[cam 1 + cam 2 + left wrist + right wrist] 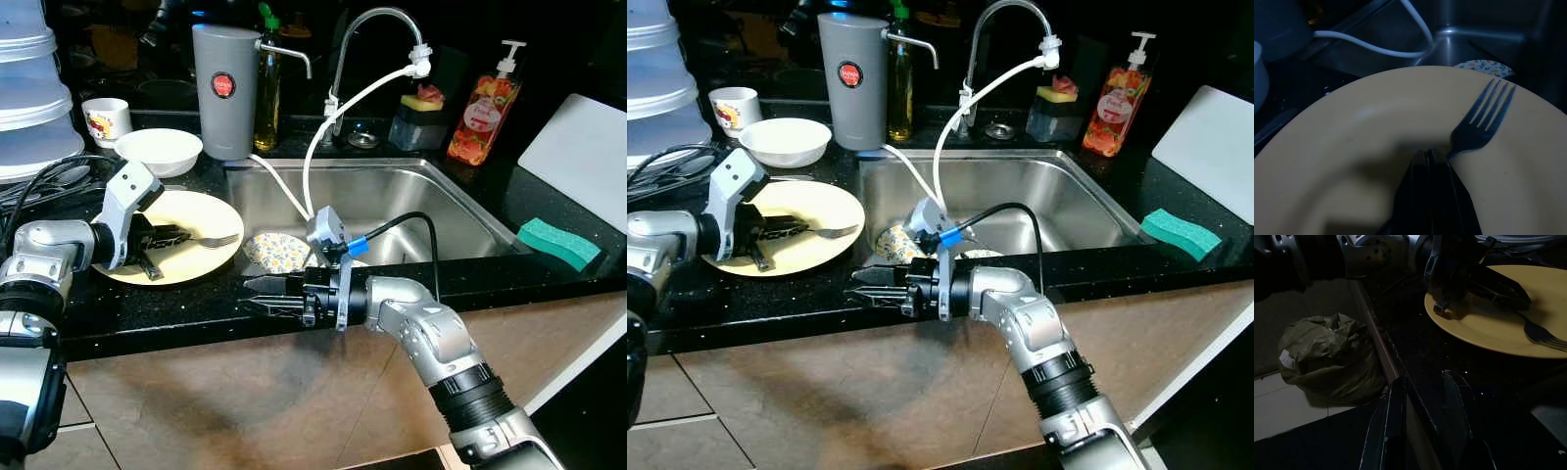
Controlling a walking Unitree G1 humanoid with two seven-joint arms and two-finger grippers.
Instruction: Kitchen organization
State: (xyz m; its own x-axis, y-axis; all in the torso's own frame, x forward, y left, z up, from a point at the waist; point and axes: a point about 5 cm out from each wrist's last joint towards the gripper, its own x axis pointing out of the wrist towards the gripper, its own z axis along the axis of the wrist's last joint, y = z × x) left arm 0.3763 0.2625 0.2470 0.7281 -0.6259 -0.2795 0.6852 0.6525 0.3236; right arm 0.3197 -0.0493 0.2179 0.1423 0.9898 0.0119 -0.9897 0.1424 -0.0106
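Observation:
A yellow plate (201,262) lies on the black counter to the left of the sink (392,196). A metal fork (217,239) rests on it, tines toward the sink. My left gripper (184,236) is low over the plate and shut above the fork's handle; in the left wrist view the closed fingers (1427,161) overlap the fork (1484,117) just behind its tines. My right gripper (253,293) sits at the counter's front edge, pointing left toward the plate. It is open, with the counter edge running between its fingers (1396,416).
A floral dish (274,252) lies in the sink under a white hose. A white bowl (159,150), cup (106,119) and grey canister (225,90) stand behind the plate. Soap bottle (482,117) and green sponge (558,243) are right. A green bag (1327,357) sits on the floor.

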